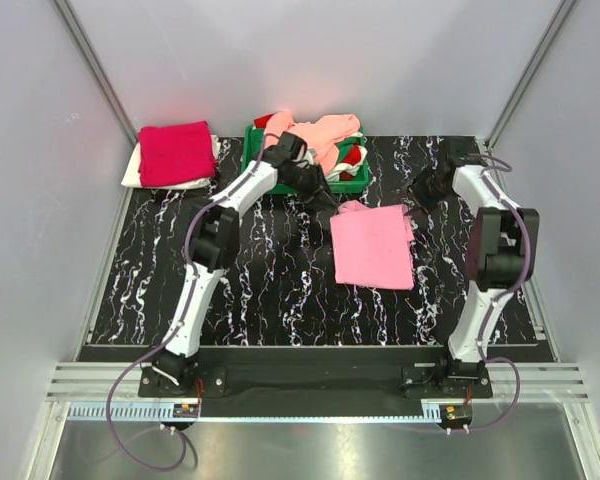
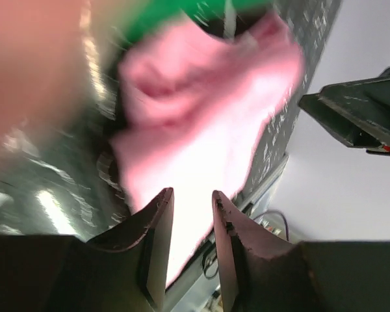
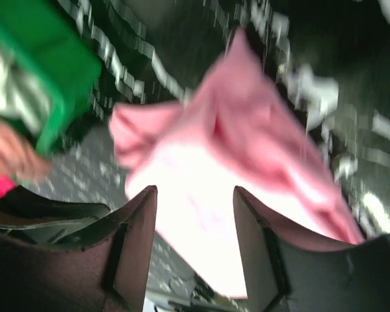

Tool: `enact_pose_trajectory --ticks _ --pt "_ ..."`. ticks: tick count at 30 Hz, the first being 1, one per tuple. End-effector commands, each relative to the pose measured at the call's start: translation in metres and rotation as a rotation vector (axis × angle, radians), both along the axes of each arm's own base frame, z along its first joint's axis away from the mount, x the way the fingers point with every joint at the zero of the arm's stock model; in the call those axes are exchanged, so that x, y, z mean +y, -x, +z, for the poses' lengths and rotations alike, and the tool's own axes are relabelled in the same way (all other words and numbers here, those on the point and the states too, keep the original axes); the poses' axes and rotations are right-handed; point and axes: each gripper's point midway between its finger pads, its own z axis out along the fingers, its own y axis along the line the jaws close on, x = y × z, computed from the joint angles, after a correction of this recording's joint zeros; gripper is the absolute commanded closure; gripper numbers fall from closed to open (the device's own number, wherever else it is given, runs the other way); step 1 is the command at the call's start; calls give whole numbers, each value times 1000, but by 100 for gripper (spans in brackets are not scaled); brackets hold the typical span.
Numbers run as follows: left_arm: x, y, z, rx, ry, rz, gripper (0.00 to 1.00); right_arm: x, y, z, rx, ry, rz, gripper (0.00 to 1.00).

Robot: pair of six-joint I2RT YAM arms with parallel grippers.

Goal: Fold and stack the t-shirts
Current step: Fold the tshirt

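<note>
Pink t-shirt [image 1: 372,245], folded, is lying on the table [image 1: 280,290] near the green tray [image 1: 255,160], my left claw [image 2: 192,198] and right claw [image 3: 195,195] hanging parted and empty near its far edge; soft, light and limp, it is likely wanting a pinch at its edge.

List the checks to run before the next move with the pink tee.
1. Pink tee folded, lying flat on the table: ok.
2. Left gripper empty, jaws apart: ok.
3. Right gripper empty, jaws apart: ok.
4. Stack ready at the far left, crimson tee on white tee: ok.
5. Pink tee on the stack: not ok, it lies well apart from it.
6. Tray emptied: not ok, a peach tee and more cloth lie in it.
</note>
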Motion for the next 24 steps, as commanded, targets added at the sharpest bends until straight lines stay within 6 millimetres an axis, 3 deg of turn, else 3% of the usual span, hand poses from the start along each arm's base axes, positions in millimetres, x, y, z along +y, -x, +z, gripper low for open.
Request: enact_pose_trajectory --ticks 1,2,4,5,6,7,8,9,10,11,12,13,15,18,19,24 --pt "-7 -28 57 -87 171 24 64 -25 -31 11 -43 83 -55 42" --pt "-5 -27 75 -134 178 22 62 -27 -33 18 -58 88 -64 42" --pt "1 -23 90 -175 165 25 57 -28 -33 37 -105 90 -80 42" --pt "8 -16 96 -206 137 30 55 -28 -26 37 -102 95 -83 42" --pt "12 -11 97 -215 116 33 53 -30 -25 42 -122 109 -90 42" --pt "18 -6 95 -216 93 36 52 -31 -19 61 -171 117 -93 42" --pt "24 0 107 -254 78 44 51 -31 -9 55 -160 124 -90 41" --pt "31 13 83 -209 37 40 51 -31 -4 58 -177 130 -77 41" --pt "33 18 79 -217 29 40 51 -31 -1 70 -222 133 -70 39" --pt "37 25 84 -235 21 44 50 -30 8 60 -199 138 -58 38" --pt "40 37 58 -197 0 39 50 -31 12 58 -198 151 -45 36" --pt "39 45 59 -205 4 34 49 -31 18 55 -189 155 -38 31" --pt "37 63 31 -162 -1 28 47 -30 31 35 -145 161 -11 26" --pt "27 79 13 -146 4 13 42 -28 44 11 -98 165 30 18" --pt "27 88 -1 -118 -9 6 40 -29 48 5 -85 171 35 13" --pt "7 101 -25 -98 -11 -4 31 -32 58 -21 -42 197 71 8"
